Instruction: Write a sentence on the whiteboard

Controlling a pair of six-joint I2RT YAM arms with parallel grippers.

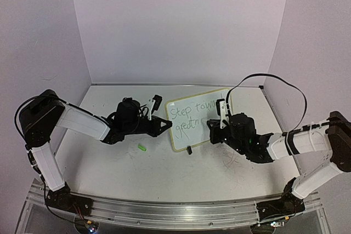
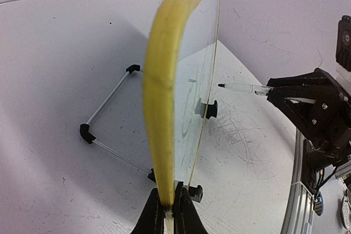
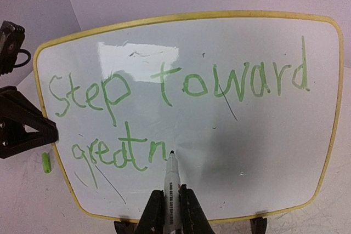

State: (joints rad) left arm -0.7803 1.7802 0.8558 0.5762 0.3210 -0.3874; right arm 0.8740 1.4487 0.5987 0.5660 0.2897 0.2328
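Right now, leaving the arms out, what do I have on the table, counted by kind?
Whiteboard: 1
Marker: 1
Small green piece, lying loose: 1
Total: 3

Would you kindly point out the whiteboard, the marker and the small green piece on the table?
whiteboard (image 3: pixel 247 152): right wrist view, bare white face.
marker (image 3: pixel 171 178): right wrist view, white barrel.
small green piece (image 1: pixel 142 148): top view, its middle.

Whiteboard (image 2: pixel 164 97) edge-on in left gripper (image 2: pixel 169 204)

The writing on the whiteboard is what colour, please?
The writing is light green; right wrist view shows it best.
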